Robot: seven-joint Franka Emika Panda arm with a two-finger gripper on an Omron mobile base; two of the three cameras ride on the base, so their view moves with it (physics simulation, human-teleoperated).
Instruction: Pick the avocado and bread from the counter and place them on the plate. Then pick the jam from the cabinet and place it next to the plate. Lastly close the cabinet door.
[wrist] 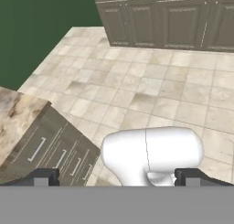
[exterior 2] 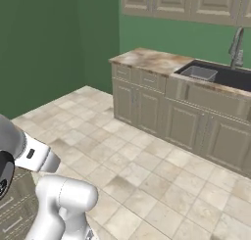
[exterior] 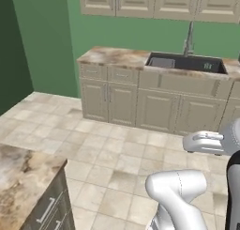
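My pincer stands spread wide and empty over the tiled floor, beside the near desk; I judge the arm folded for travel.

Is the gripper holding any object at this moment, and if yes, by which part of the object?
Nothing is held. In the hand view the gripper is open, its fingertips wide apart, with no object between them.
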